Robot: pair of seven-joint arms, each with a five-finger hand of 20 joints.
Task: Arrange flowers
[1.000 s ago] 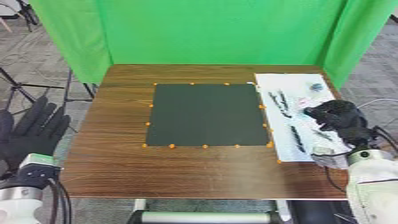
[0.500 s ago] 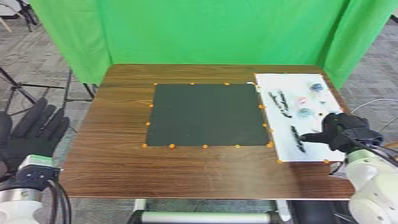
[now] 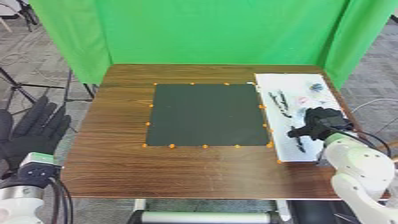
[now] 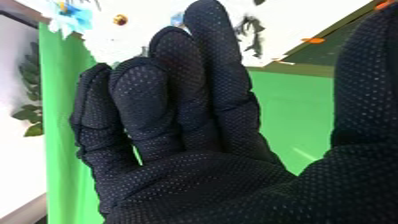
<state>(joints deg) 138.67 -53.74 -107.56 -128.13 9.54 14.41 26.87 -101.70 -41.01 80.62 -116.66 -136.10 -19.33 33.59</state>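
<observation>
In the head view my right hand (image 3: pixel 323 123) is over the right part of the white board (image 3: pixel 286 82), its fingers fairly straight. Dark stems (image 3: pixel 281 103) lie on the board farther back, and another dark stem (image 3: pixel 298 142) lies beside the hand. A blue flower (image 3: pixel 316 87) is near the board's far end, with a pale pink one (image 3: pixel 302 100) nearer. The right wrist view has my right hand (image 4: pixel 195 175) open with nothing held, past it a light-blue flower (image 4: pixel 75 19) and dark leaves (image 4: pixel 251 36). My left hand (image 3: pixel 34 132) is open, off the table's left side.
A dark square mat (image 3: pixel 208 115) edged with small orange markers lies on the brown table (image 3: pixel 169 172), left of the white board. Green curtains (image 3: pixel 213 35) hang behind the table.
My right hand drew back toward the near right, then came inward over the board again, covering part of the flowers' area. The left hand has stayed still.
</observation>
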